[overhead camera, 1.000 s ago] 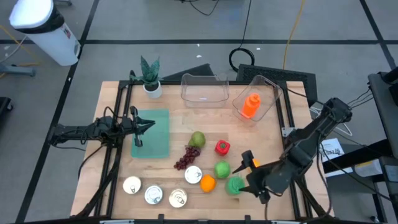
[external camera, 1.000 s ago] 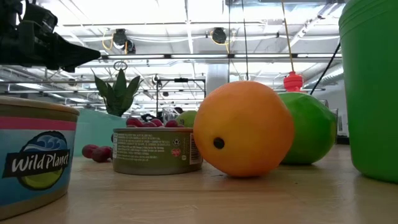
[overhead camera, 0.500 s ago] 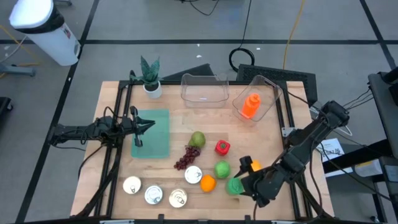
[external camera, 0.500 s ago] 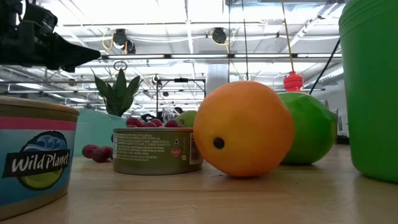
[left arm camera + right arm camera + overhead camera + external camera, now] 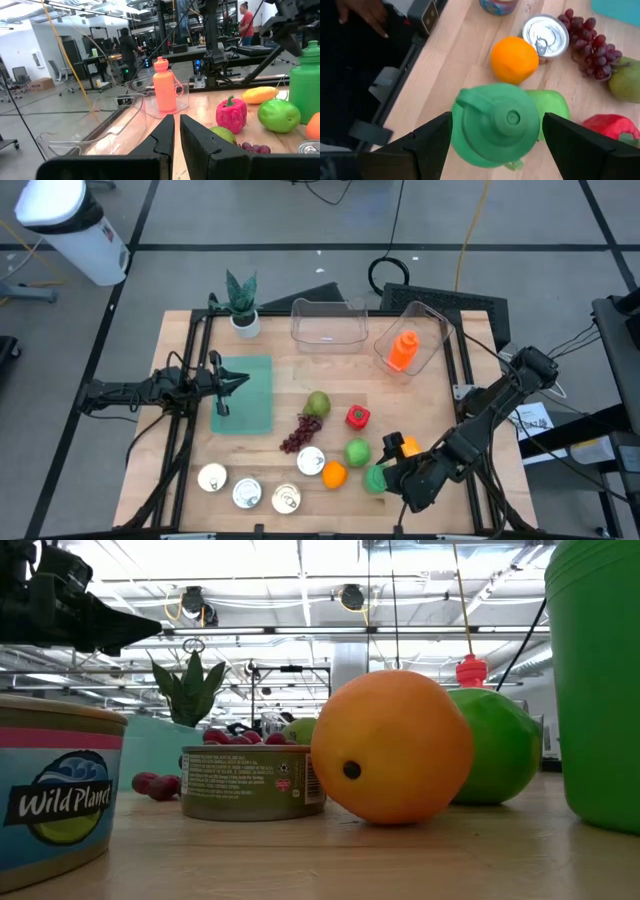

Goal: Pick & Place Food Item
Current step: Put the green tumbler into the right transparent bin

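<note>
Green bottle [image 5: 496, 125] stands upright on the counter [image 5: 430, 410], just beside the green apple [image 5: 551, 112]. Right gripper [image 5: 497, 137] hovers above it, fingers wide and empty. Risk: an off-centre descent could topple it. Left gripper [image 5: 174, 131], fingers narrow, waits over the teal mat [image 5: 245, 395].

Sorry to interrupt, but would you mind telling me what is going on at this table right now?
The right gripper hangs open directly over the green bottle near the table's front edge, a finger on either side of its lid, not gripping yet. The orange and green apple sit just beside the bottle. The left gripper waits shut above the teal mat, holding nothing.
</note>
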Available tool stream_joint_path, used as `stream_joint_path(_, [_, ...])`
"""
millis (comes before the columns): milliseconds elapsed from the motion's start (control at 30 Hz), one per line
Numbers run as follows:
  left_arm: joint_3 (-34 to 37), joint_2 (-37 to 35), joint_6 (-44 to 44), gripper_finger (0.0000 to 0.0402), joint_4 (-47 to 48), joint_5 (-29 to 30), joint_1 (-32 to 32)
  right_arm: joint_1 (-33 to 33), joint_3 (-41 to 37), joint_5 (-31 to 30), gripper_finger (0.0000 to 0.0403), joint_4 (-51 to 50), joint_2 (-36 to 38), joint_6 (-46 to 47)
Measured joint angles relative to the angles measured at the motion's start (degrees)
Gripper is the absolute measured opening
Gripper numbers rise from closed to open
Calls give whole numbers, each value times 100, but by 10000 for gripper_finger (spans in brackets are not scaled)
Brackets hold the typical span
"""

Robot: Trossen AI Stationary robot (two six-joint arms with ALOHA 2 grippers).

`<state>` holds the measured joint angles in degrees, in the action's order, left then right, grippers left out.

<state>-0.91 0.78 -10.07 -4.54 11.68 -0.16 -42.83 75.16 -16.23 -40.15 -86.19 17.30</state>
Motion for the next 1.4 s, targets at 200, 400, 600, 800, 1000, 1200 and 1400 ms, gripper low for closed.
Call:
stream_joint_path(200, [0,0,0,42,0,0,2,22,0,0,290,5,22,2])
stream_joint_path(400, [0,1,0,42,-1,0,1,54,0,142,263,10,2,-2])
stream_joint_path(600, [0,2,2,42,0,0,0,54,0,145,221,19,0,-13])
stream_joint_path(800, [0,2,2,42,-2,0,2,86,0,155,211,51,0,-15])
stream_joint_path(1000, [0,2,0,42,-1,-1,1,113,-4,144,214,130,275,-238])
stream_joint_path(1200, [0,0,1,42,0,-2,1,126,-4,-366,215,149,965,-611])
stream_joint_path(1400, [0,1,0,42,0,-2,1,226,-4,-1760,216,298,1728,-997])
